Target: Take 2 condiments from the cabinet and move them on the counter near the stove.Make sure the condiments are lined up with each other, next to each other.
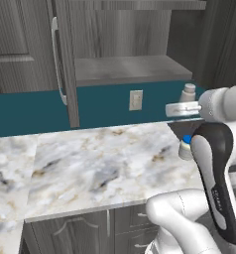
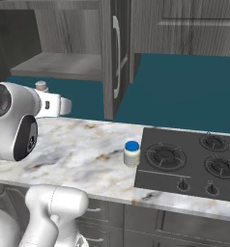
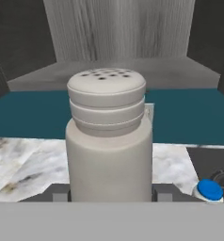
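Hand view puts the shaker (image 3: 108, 141) upright between the fingers of the claw (image 3: 109, 193), which is closed on its body, carried in the air in front of the open cabinet (image 3: 118, 70). By my reading, half the task is done: the jar (image 2: 132, 153) already stands on the counter (image 2: 78, 144), just beside the stove (image 2: 194, 164). The shaker is not yet set down next to the jar. Right base view shows that stove-side spot; left base view shows the jar (image 1: 185, 147) partly behind the arm.
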